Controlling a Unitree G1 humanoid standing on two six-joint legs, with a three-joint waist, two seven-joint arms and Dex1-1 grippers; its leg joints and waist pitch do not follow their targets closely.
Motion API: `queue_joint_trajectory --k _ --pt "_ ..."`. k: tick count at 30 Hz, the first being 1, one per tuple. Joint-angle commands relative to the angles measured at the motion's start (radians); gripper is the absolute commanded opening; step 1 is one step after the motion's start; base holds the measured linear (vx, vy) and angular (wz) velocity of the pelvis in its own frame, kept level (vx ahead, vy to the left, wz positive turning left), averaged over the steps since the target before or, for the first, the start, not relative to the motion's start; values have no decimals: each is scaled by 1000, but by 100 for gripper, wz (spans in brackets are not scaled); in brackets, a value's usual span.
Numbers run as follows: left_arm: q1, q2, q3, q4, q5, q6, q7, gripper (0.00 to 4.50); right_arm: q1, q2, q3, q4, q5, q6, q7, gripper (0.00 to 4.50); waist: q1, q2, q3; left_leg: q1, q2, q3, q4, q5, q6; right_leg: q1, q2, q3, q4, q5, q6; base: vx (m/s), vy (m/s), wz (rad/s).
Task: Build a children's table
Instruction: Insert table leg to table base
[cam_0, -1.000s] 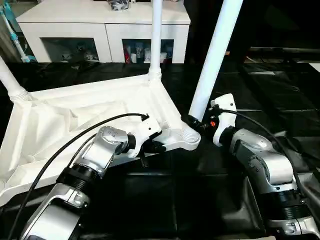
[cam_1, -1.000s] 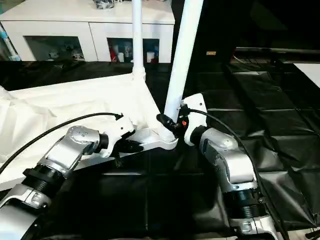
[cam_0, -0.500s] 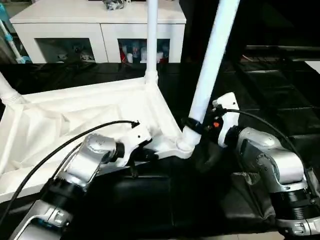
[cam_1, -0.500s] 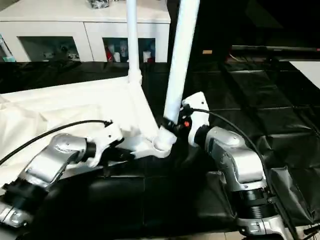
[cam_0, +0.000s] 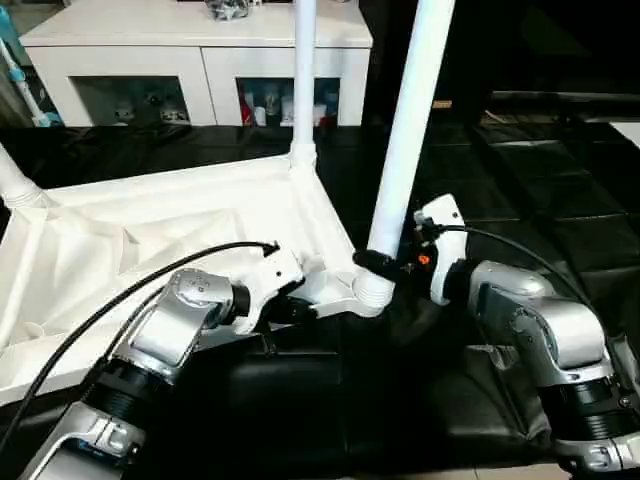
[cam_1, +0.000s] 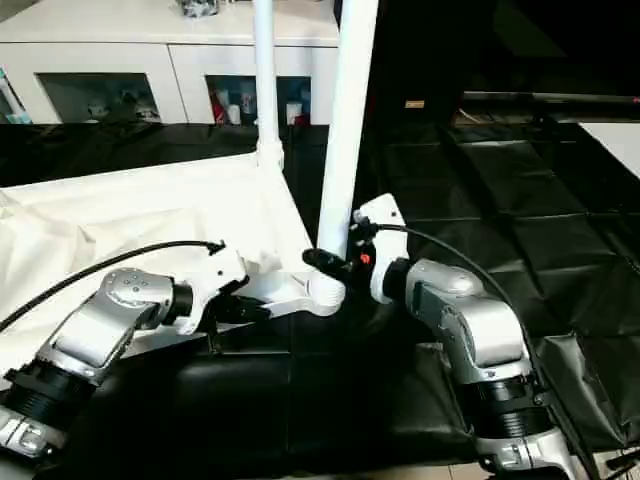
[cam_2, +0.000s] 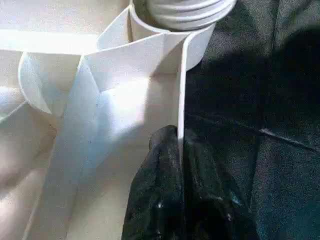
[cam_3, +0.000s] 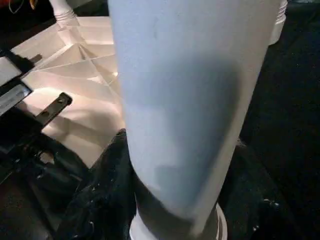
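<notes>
Head view: children's table (cam_0: 150, 240) lies upside down on black sheeting (cam_0: 560, 220); nearest leg (cam_0: 405, 140) stands in its corner socket. Left wrist view: left gripper (cam_2: 181, 165) clamped on the tabletop's thin edge wall. Right wrist view: right gripper (cam_3: 170, 190) grasps that leg's base

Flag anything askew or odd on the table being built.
The near leg, held low by the right gripper, leans away from the far leg, which stands straight in its socket. The left gripper pinches the tabletop rim. Nothing looks damaged.
</notes>
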Motion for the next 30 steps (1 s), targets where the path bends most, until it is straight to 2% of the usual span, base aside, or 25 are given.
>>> queue_joint_trajectory --k 1,2,6,10,16,17,19,20,21,23,24,25,27,28,30 --pt "9 5 -5 6 7 15 19 0 -13 8 -2 45 -19 -35 -9 186 8 -4 -64 -1 43 -15 -68 -173 24 54 -82 54 -80 -286 -185 0 0 0" --pt "9 6 -6 5 6 15 20 0 -15 12 -5 54 -16 -43 -11 186 9 -2 -64 -1 43 -15 -68 -172 22 54 -82 54 -80 -283 -185 0 0 0" --pt "9 8 -7 6 6 16 19 0 -21 24 -16 89 -8 -58 -10 186 9 -7 -64 -2 43 -15 -68 -162 28 57 -80 54 -76 -257 -189 0 0 0" --pt "9 10 -6 6 6 16 21 0 -17 31 -16 117 -6 -74 8 186 9 -5 -63 -1 43 -15 -69 -174 28 55 -81 53 -81 -293 -181 0 0 0" --pt "11 10 -2 6 3 17 25 0 10 42 -34 157 8 -124 28 186 9 -7 -64 -3 42 -15 -68 -170 31 57 -82 53 -80 -289 -181 0 0 0" --pt "10 10 -1 9 3 15 26 0 26 46 -41 162 13 -135 30 186 9 -2 -64 -3 43 -14 -68 -172 31 56 -82 53 -82 -288 -181 0 0 0" --pt "7 7 1 13 3 15 30 0 66 56 -53 168 18 -158 34 186 10 -4 -65 -3 43 -15 -69 -171 31 56 -81 53 -80 -274 -185 0 0 0" --pt "5 7 3 16 3 13 31 0 82 62 -58 172 19 -174 33 186 12 8 -65 -2 43 -17 -69 -175 31 56 -82 53 -79 -264 -190 0 0 0" --pt "4 7 3 19 2 12 31 0 92 68 -61 173 20 -187 30 186 10 3 -65 -2 43 -15 -69 -181 32 56 -80 52 -82 -265 -189 0 0 0" --pt "1 6 4 22 2 11 33 0 106 74 -67 175 20 -207 26 186 9 1 -64 -2 43 -16 -70 -189 31 56 -80 52 -82 -271 -190 0 0 0" --pt "-3 4 6 27 2 10 35 0 129 83 -67 172 16 -237 21 186 10 9 -64 1 43 -16 -70 -207 26 54 -81 52 -86 -291 -188 0 0 0" --pt "-4 3 6 27 2 11 35 0 139 87 -68 169 12 -251 18 186 9 5 -63 0 43 -16 -71 -213 25 54 -80 52 -86 -295 -186 0 0 0" --pt "-6 2 6 27 2 11 36 0 154 91 -66 165 2 -275 12 186 9 5 -63 1 44 -18 -73 -222 23 55 -81 52 -86 -307 -184 0 0 0" --pt "-7 1 6 29 2 10 37 0 163 93 -62 161 -3 -288 13 186 11 16 -63 2 43 -20 -74 -225 21 55 -80 51 -85 -307 -185 0 0 0" --pt "-10 2 3 33 4 6 35 0 184 86 -37 148 -33 -321 7 186 9 11 -62 0 43 -19 -74 -235 20 56 -79 51 -88 -312 -180 0 0 0"
